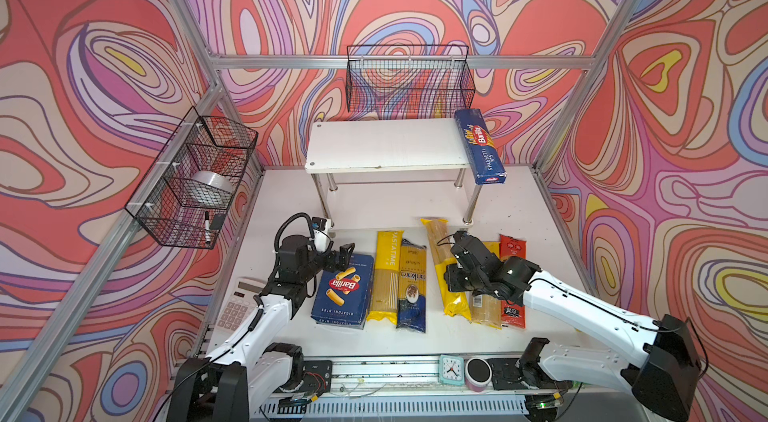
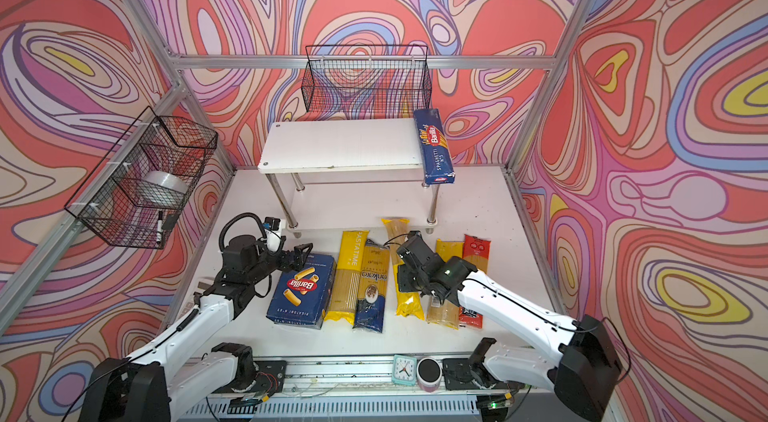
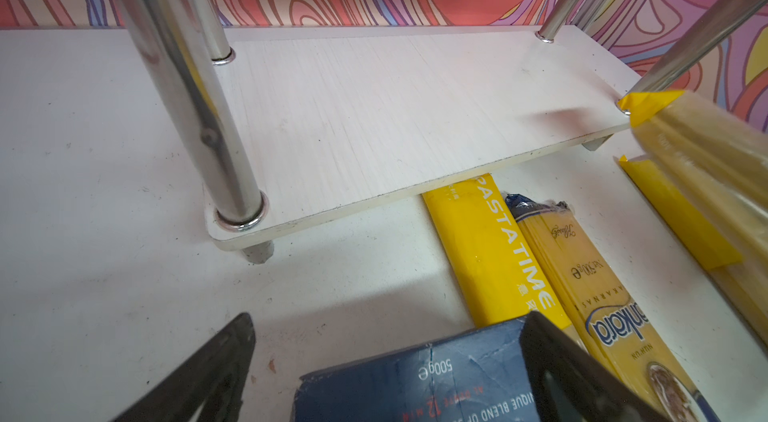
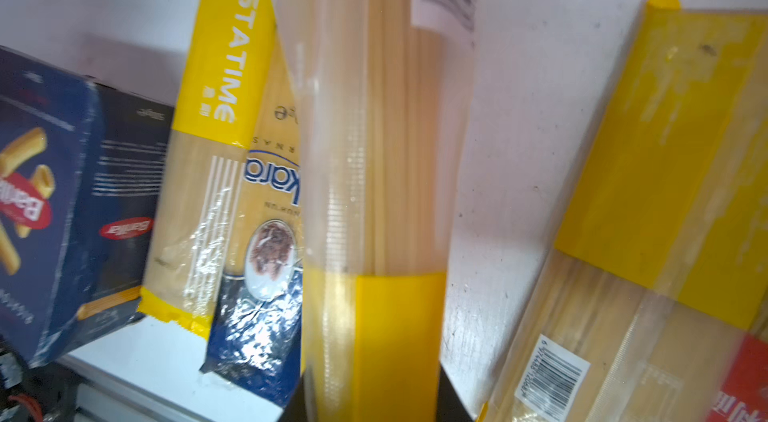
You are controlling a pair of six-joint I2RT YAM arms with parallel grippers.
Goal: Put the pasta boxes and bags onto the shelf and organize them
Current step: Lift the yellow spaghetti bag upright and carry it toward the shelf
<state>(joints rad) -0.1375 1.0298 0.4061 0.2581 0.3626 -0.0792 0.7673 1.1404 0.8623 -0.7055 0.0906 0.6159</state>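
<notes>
My right gripper (image 1: pixel 451 273) (image 4: pixel 370 399) is shut on a yellow bag (image 1: pixel 437 245) (image 4: pixel 374 150) at its yellow band. The bag's far end reaches the lower board of the shelf (image 1: pixel 386 146) (image 3: pixel 374 117). On the table lie the PASTATIME bag (image 1: pixel 384 274), a dark blue bag (image 1: pixel 411 291), another yellow bag (image 1: pixel 486 310) and a red bag (image 1: pixel 513 254). My left gripper (image 1: pixel 338 259) (image 3: pixel 390 318) is open, above the far end of the rigatoni box (image 1: pixel 345 291) (image 3: pixel 415 386). The spaghetti box (image 1: pixel 480 146) lies on the top board's right end.
Black wire baskets hang on the back wall (image 1: pixel 409 77) and the left frame (image 1: pixel 191 179), the latter holding a tape roll. A calculator (image 1: pixel 239 308) lies at the table's left edge. A small clock (image 1: pixel 451 369) and a round tin (image 1: pixel 478 374) stand on the front rail.
</notes>
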